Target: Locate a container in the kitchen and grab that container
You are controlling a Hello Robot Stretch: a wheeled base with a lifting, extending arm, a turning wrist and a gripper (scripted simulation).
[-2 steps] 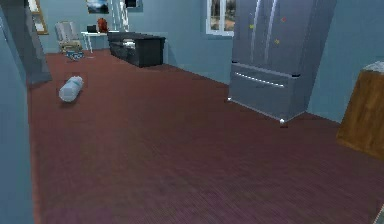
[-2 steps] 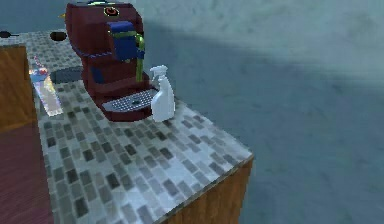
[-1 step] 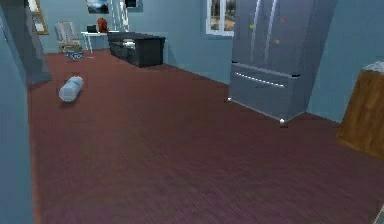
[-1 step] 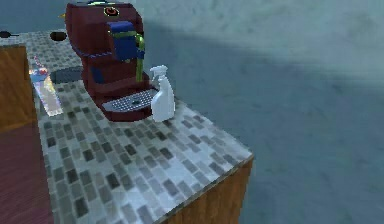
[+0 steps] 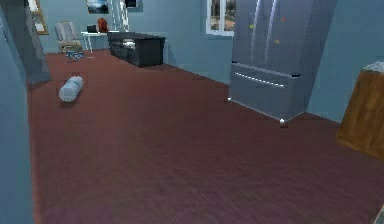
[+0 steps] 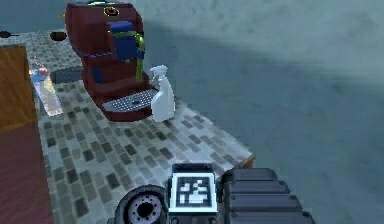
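Red coffee machine (image 6: 105, 50) — white spray bottle (image 6: 162, 95) just beside | tool (image 6: 145, 207): holding anything, cannot tell

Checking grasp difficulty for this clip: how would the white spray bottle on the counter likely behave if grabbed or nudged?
The spray bottle stands tall and narrow on the counter, so a nudge would probably tip it. It looks like smooth plastic, likely light and somewhat slippery.
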